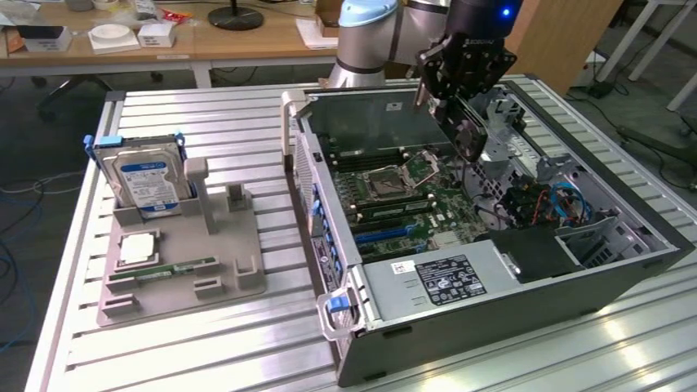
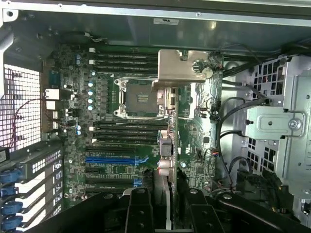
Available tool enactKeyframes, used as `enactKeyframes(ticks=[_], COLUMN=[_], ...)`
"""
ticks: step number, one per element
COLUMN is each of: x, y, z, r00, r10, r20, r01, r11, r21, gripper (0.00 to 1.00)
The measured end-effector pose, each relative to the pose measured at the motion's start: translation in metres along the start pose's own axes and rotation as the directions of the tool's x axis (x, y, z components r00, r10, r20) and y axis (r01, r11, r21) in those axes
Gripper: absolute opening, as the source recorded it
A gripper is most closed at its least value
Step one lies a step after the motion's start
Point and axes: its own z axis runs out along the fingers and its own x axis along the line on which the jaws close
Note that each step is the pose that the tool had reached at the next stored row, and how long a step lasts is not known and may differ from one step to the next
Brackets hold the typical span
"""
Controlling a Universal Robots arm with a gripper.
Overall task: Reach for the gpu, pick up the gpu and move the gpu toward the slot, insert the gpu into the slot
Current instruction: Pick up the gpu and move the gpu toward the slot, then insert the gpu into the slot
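The gpu (image 1: pixel 466 131), a thin dark card, hangs upright over the open computer case, and my gripper (image 1: pixel 458 98) is shut on its upper edge. In the wrist view the gpu (image 2: pixel 168 141) shows edge-on between my black fingers (image 2: pixel 138 211), with its silver end bracket (image 2: pixel 177 70) at the far end. It is above the green motherboard (image 2: pixel 194 145), clear of it. The slot (image 2: pixel 114 159) is a long blue strip lying off to one side of the card. In the exterior view the slot (image 1: pixel 381 234) lies lower on the board, toward the case's front.
The square silver processor socket (image 2: pixel 138 99) and black memory strips (image 2: pixel 126 58) lie to one side of the slot. A power supply (image 1: pixel 436 282), a drive cage (image 2: pixel 272 121) and cables (image 1: pixel 561 204) crowd the case. At the exterior view's left, a grey holder (image 1: pixel 175 269) carries the hard drive (image 1: pixel 147 175) and memory stick (image 1: pixel 163 269).
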Motion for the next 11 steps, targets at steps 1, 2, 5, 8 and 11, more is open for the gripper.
enactKeyframes(ticks=[1, 2, 5, 8, 11], x=[0.0, 0.0, 0.0, 0.0, -0.0001], y=[0.0, 0.0, 0.0, 0.0, 0.0], z=[0.0, 0.0001, 0.0001, 0.0001, 0.0001], r00=[1.0, 1.0, 1.0, 1.0, 1.0], r10=[0.0, 0.0, 0.0, -0.001, -0.008], r20=[0.0, 0.0001, 0.0, 0.0, 0.0002], r01=[0.0, 0.0, 0.0, 0.001, 0.008], r11=[1.0, 1.0, 1.0, 1.0, 1.0], r21=[-0.0001, -0.0001, -0.0001, -0.0001, -0.0003], gripper=[0.29, 0.29, 0.29, 0.29, 0.29])
